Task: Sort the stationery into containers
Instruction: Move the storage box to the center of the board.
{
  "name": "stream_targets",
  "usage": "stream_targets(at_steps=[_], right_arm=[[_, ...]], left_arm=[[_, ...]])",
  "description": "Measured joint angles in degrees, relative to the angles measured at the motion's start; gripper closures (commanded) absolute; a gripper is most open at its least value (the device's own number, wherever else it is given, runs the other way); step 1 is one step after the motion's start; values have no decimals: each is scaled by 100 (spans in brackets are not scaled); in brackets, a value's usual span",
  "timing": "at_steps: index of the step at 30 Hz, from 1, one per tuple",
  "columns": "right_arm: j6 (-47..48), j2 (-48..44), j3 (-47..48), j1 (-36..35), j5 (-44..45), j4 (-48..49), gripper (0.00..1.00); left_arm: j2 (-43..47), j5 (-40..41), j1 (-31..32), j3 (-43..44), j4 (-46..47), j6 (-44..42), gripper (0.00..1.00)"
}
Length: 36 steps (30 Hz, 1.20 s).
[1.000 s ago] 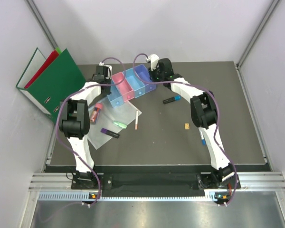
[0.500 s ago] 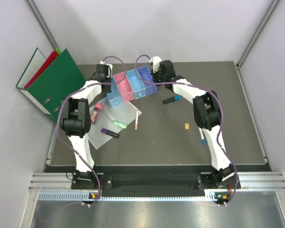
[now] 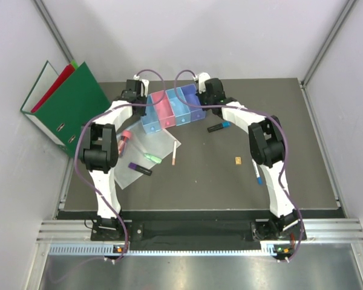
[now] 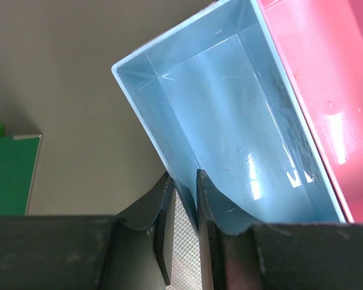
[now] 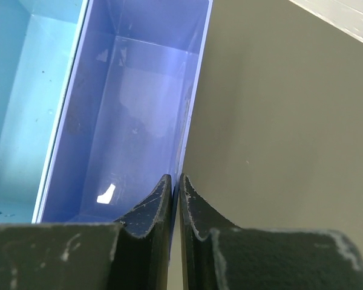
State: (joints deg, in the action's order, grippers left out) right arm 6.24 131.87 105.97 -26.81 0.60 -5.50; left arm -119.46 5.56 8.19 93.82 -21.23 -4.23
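Note:
The containers point(image 3: 169, 110) are joined bins in a row at the back of the table: light blue point(image 4: 230, 109), pink point(image 4: 327, 78), blue point(image 5: 18, 103) and purple point(image 5: 139, 121). My left gripper point(image 4: 183, 178) is shut on the light blue bin's outer wall, at the row's left end point(image 3: 141, 103). At the other end my right gripper point(image 5: 175, 180) pinches the purple bin's outer wall point(image 3: 200, 100). All bins look empty. The stationery lies loose: a pink-capped glue stick point(image 3: 124, 141), green highlighter point(image 3: 150, 157), purple marker point(image 3: 140, 169), pink pen point(image 3: 174, 156), black-blue marker point(image 3: 218, 127), tan block point(image 3: 237, 160) and blue pen point(image 3: 256, 175).
A clear plastic sleeve point(image 3: 160, 144) lies under several of the left-hand items. Green and red ring binders point(image 3: 66, 103) lean at the table's back left corner, and a green edge point(image 4: 6, 169) shows in the left wrist view. White walls close in the table.
The row of bins has swung round and shifted a little to the right with both grippers. My right gripper has closed onto the purple wall.

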Motion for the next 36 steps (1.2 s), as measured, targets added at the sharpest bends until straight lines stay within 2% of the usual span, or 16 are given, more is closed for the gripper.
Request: stream_targets(at_steps=[14,18,29,33,36], right_arm=[[-46,-350,-442,44,647,-140,98],[-68,-385,-496,44,787,-140,98],[-225,-645,-822,118,1161,-269,99],[-238,-664,-817,133,1202,-348,100],[-238,-664,-789,138,1202,-402,100]], left_arm=[[-173,-238,229,245,66,-170,83],[-367,-286,240,553,20,-190,85],[-555,-527,387,841,22,-214,93],[-555,-535,407,841,26,-214,100],[-555,-535,409,841,31,-214,100]])
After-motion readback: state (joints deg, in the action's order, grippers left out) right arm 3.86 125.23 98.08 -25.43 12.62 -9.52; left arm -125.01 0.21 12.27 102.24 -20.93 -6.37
